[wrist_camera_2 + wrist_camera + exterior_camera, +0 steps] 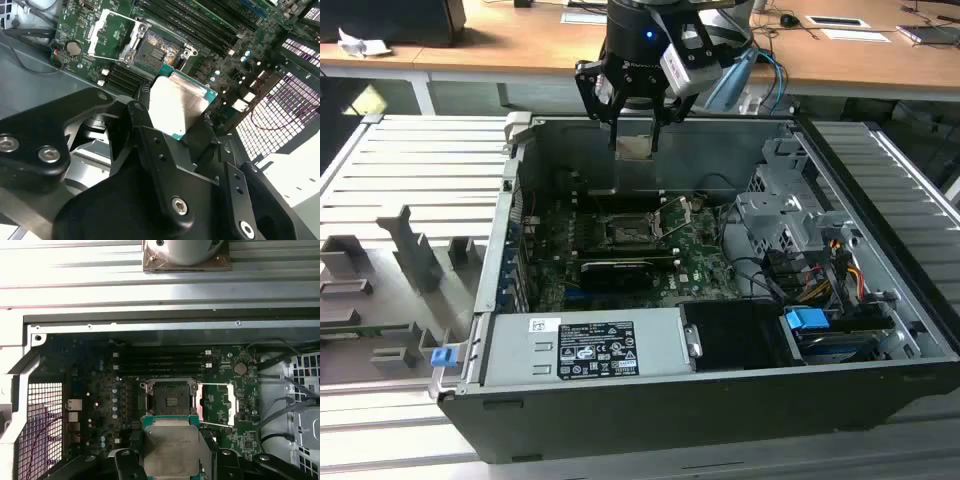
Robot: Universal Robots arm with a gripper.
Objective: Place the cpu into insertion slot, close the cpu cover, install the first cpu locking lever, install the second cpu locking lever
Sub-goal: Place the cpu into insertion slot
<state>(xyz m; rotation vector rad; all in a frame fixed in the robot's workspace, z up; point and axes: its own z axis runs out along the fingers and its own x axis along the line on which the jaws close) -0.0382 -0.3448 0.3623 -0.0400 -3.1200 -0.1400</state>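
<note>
Grip is closed on the cpu (177,107) — it is held by two opposite edges in the gripper (637,135), metal face turned to both wrist cameras, in the air above the rim of the open computer case (570,160) toward the exterior view's top, touching nothing else. The insertion slot (170,399) lies well below and further in, near the middle of the green circuit board (240,437), left uncovered; in the first wrist view the chip's edges are seen square with the socket's. The cpu cover (217,402) is swung open just beside the slot. Counted: one cpu, one slot, one cover — one thin lever rod (216,424) is made out beside the cover, a second cannot be told
</note>
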